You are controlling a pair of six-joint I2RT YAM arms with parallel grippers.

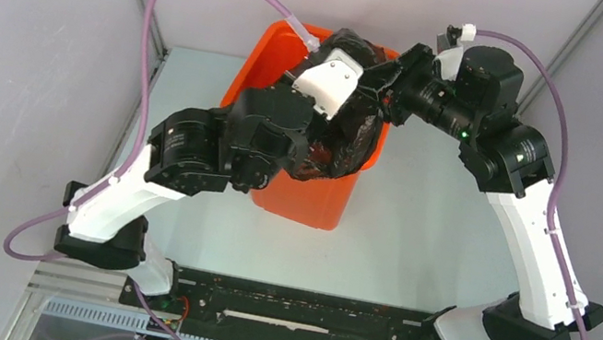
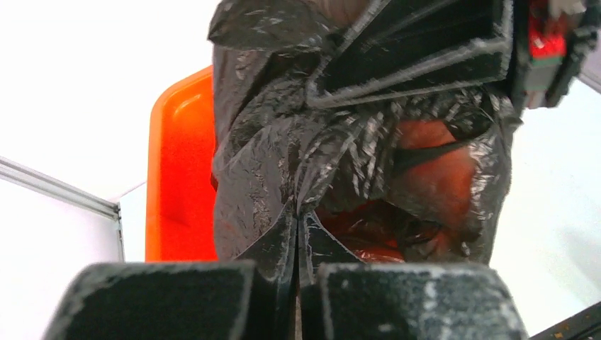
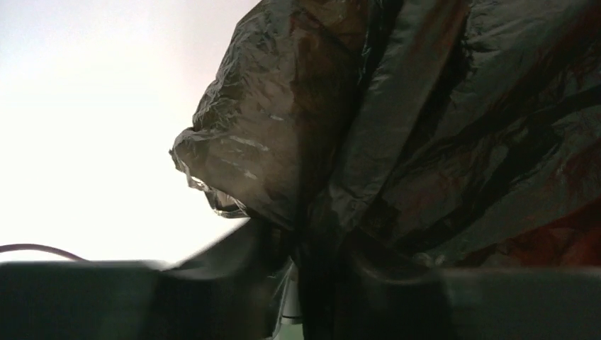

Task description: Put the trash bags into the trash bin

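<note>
Where pale grey walls (image 1: 13, 35) enclose the cell, a glossy whitish worktop (image 1: 426, 239) carries everything.
Trash bin (image 1: 311, 200): orange, at the far centre of the worktop.
Trash bag (image 1: 355, 137): black and crinkled, bunched over the bin's mouth and right rim.
Left pincer (image 2: 298, 234): nipped tight on a fold of the bag.
Right pincer (image 3: 312, 244): opening at the bag's upper bunch.

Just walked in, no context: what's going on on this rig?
Both arms are on the black trash bag, bunched over the right part of the orange trash bin. The left pincer is shut on a fold of it; the right pincer is opening at it from the right side. How deep it sits inside is unclear.
</note>
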